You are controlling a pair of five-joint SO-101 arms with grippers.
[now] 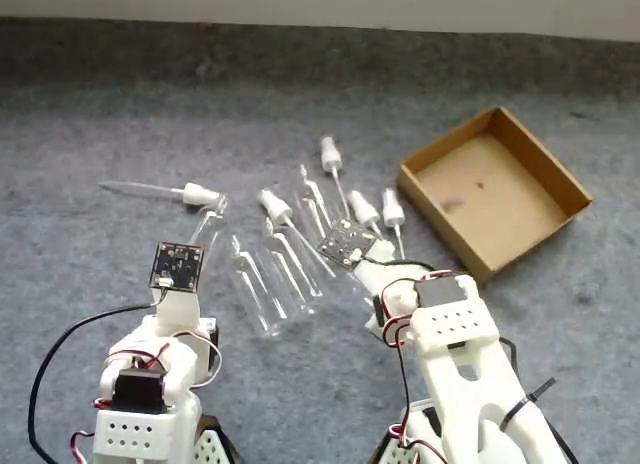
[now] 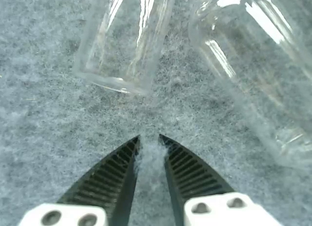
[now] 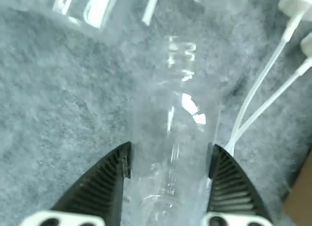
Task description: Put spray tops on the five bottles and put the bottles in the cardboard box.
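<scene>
Straddling the clear plastic bottle (image 3: 175, 119), which is lying on its side on the grey felt table cover (image 1: 90, 134) among the other clear bottles (image 1: 262, 284) between the two arms, the right gripper (image 3: 170, 150) is holding its jaws spread, one pad at each wall. Whether they are pressing cannot be told. The step in hand is probably the grasp, and it is calling for a square, gentle closure on the round body so that it is neither rolling out nor buckling. Two white spray tops with thin dip tubes (image 3: 273, 65) are lying just beside the bottle and are risking a snag. The left gripper (image 2: 149, 138) is hovering nearly closed on nothing, near two bottle bases (image 2: 114, 82). The brown cardboard box (image 1: 490, 189) is sitting beyond the right arm.
</scene>
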